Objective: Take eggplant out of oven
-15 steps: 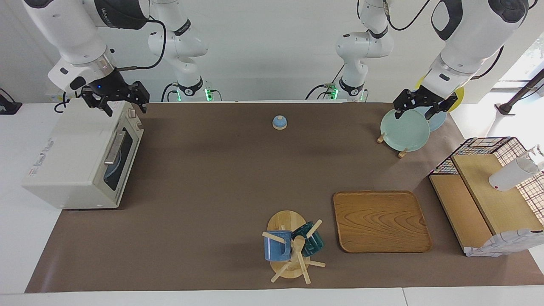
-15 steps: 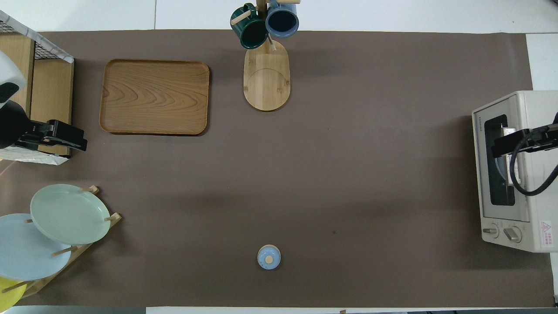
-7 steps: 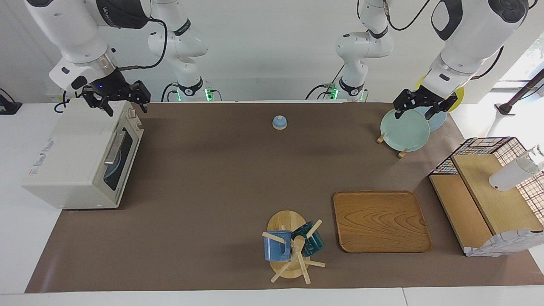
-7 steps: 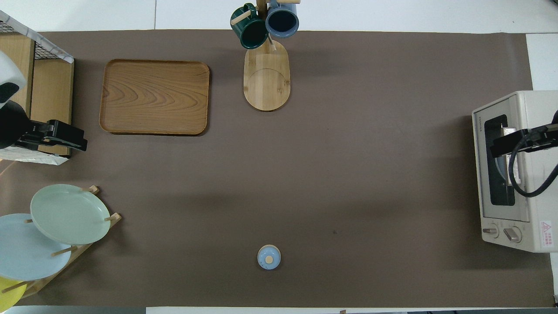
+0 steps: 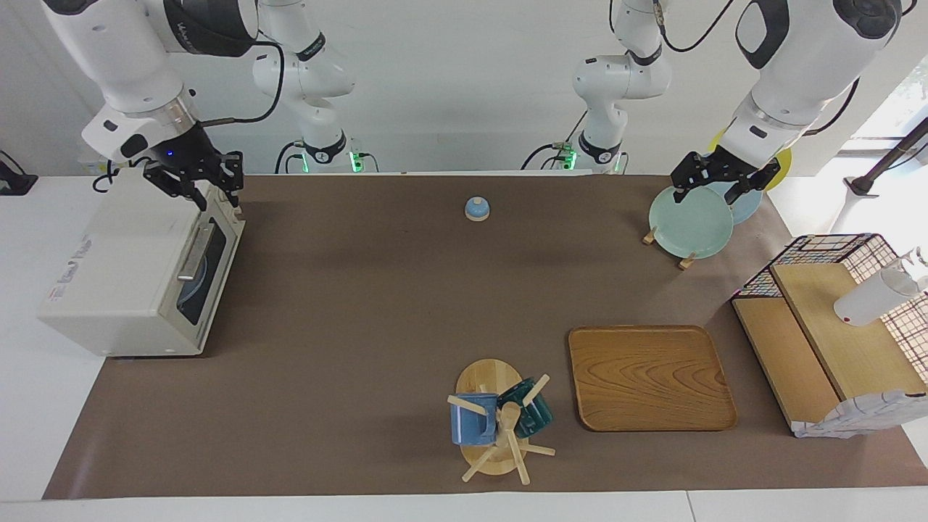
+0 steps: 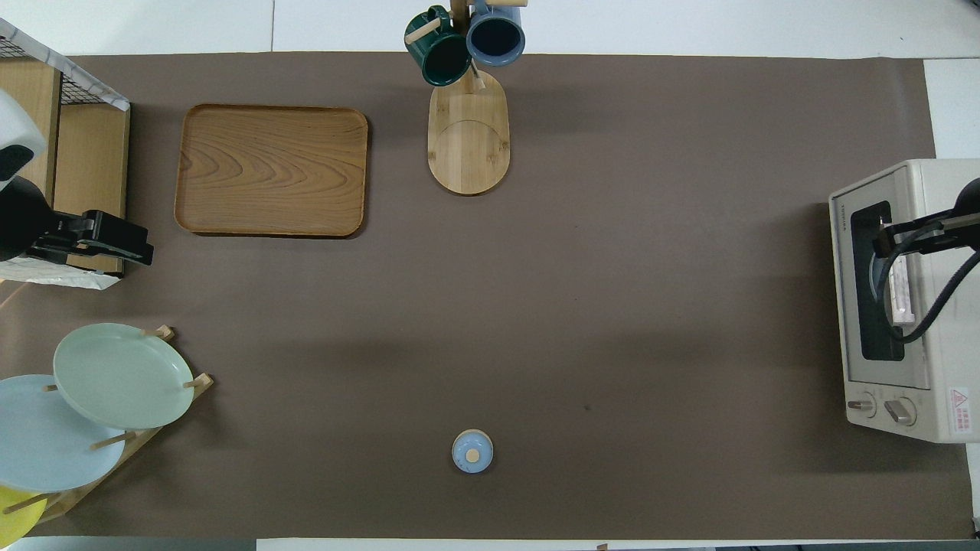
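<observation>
The cream-white oven (image 5: 123, 261) stands at the right arm's end of the table with its glass door closed and my right gripper closing around its metal handle (image 5: 193, 252). The eggplant is hidden; through the window only a pale blue round shape shows. My right gripper (image 5: 214, 197) hangs over the oven's top front edge, and in the overhead view the right gripper (image 6: 880, 241) covers the farther end of the handle on the oven (image 6: 942, 306). My left gripper (image 5: 709, 190) waits open and holding nothing over the plate rack.
A pale green plate (image 5: 690, 221) leans in the rack at the left arm's end. A small blue bell (image 5: 477, 209) sits near the robots. A wooden tray (image 5: 650, 377), a mug tree (image 5: 496, 424) and a wire shelf (image 5: 834, 326) stand farther out.
The right gripper has come down slightly and begun to close over the oven's top front edge. The left arm has not moved, and the oven door stays closed.
</observation>
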`<action>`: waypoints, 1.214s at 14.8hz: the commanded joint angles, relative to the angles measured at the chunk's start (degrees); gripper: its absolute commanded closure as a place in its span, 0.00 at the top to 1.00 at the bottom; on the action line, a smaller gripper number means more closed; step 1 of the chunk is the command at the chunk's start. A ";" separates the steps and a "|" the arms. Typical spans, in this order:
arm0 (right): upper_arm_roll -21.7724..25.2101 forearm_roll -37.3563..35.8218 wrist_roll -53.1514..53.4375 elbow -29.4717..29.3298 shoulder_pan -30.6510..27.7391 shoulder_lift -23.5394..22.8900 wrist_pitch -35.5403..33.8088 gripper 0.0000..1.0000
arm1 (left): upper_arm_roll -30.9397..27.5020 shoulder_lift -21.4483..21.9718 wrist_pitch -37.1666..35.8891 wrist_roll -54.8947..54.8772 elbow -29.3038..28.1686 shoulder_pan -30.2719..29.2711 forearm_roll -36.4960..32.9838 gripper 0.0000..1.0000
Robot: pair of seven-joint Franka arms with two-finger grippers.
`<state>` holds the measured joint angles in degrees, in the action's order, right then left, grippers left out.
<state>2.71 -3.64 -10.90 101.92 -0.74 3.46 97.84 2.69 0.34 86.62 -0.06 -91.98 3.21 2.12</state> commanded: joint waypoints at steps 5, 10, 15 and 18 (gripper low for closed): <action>-0.25 -6.99 6.06 10.05 -3.47 1.73 9.11 0.00 | 0.47 1.42 0.22 -0.56 -1.53 -0.75 -1.15 1.00; -0.25 -8.40 10.97 11.90 -5.76 -1.00 11.06 0.00 | 0.47 1.42 0.39 -0.56 -1.62 -0.75 -1.15 1.00; -0.34 -10.15 11.60 14.27 -5.67 -0.83 12.99 0.00 | 0.47 1.42 0.21 -0.38 -1.53 -0.66 -1.15 1.00; -0.34 -10.16 10.81 16.72 -5.85 -0.65 15.00 0.00 | 0.47 1.42 0.39 -0.47 -1.62 -0.75 -1.15 1.00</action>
<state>2.56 -12.47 -0.55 114.48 -6.13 1.85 109.74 2.69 0.34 86.61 -0.06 -92.01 3.21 2.12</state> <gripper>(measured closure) 0.991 0.000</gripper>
